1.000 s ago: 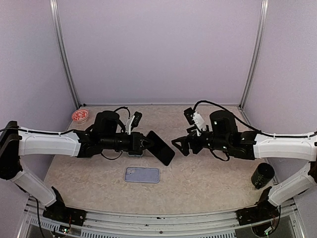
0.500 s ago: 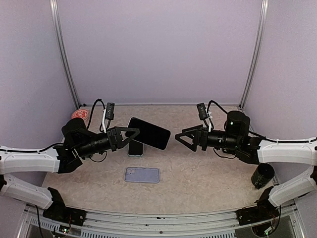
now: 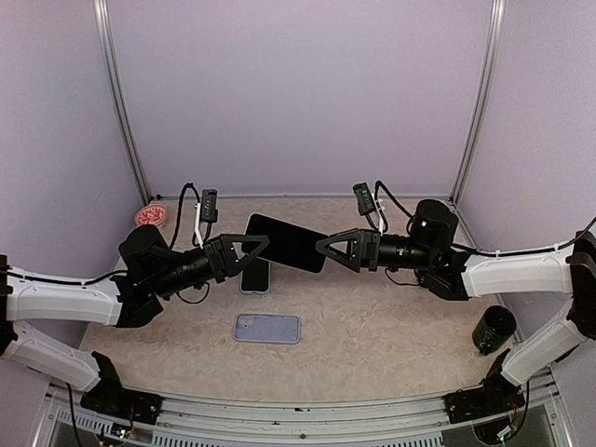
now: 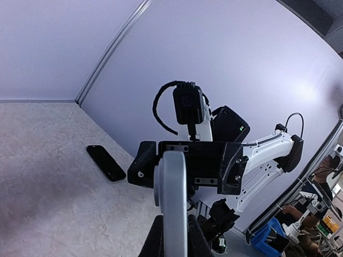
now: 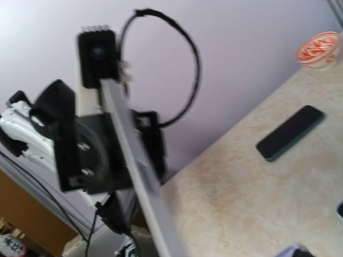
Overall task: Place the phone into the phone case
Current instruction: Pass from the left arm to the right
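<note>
Left fingers (image 3: pixel 244 242) pinch the phone (image 3: pixel 284 241) aloft, right fingers (image 3: pixel 337 247) at its edge.

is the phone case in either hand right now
No, the phone case lies flat on the table, apart from both hands, while the left hand holds the phone in the air.

It was a robotics lab cell: plain lavender panels (image 3: pixel 298 93) on aluminium posts (image 3: pixel 121 102) enclosed a marbled table (image 3: pixel 372 335).
</note>
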`<state>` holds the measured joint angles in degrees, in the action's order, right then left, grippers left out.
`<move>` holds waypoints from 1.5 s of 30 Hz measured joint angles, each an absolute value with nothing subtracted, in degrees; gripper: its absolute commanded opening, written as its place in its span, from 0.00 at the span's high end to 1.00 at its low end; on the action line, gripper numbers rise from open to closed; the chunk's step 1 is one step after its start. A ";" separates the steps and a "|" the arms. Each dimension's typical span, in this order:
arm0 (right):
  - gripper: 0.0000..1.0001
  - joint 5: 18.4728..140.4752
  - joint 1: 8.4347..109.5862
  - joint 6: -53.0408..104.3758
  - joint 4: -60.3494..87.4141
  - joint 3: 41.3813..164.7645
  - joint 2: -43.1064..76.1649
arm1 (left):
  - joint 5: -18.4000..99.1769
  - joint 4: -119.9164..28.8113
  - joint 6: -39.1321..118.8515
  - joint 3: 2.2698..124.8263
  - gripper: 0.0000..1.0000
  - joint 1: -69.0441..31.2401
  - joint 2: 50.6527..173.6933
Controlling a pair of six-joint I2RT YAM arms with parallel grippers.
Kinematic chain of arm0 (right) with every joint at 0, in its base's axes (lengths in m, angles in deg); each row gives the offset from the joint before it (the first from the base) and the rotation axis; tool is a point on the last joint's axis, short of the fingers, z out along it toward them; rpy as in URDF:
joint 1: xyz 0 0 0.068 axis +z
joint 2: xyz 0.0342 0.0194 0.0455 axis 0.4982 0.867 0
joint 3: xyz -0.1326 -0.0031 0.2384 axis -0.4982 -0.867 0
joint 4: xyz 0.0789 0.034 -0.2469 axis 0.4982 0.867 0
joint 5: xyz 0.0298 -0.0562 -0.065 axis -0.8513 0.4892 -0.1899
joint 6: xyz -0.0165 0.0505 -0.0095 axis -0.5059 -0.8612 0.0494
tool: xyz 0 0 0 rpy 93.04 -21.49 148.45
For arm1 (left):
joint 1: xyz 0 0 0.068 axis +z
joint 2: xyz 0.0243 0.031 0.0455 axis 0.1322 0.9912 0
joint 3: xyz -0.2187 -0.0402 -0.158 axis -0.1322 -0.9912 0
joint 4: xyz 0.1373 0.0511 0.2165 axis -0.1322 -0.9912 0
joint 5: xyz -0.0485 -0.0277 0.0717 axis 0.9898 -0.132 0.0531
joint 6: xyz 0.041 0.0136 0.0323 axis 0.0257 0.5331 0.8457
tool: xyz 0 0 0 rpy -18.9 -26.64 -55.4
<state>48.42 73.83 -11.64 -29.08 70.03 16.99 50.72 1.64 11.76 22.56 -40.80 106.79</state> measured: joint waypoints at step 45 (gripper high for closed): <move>0.70 45.58 76.23 -18.91 -39.47 72.08 22.25 | 47.31 9.49 9.46 26.67 1.00 -43.23 115.86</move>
<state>45.58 76.23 -18.91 -39.47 72.08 22.25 47.31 9.49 9.46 26.67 -43.23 115.86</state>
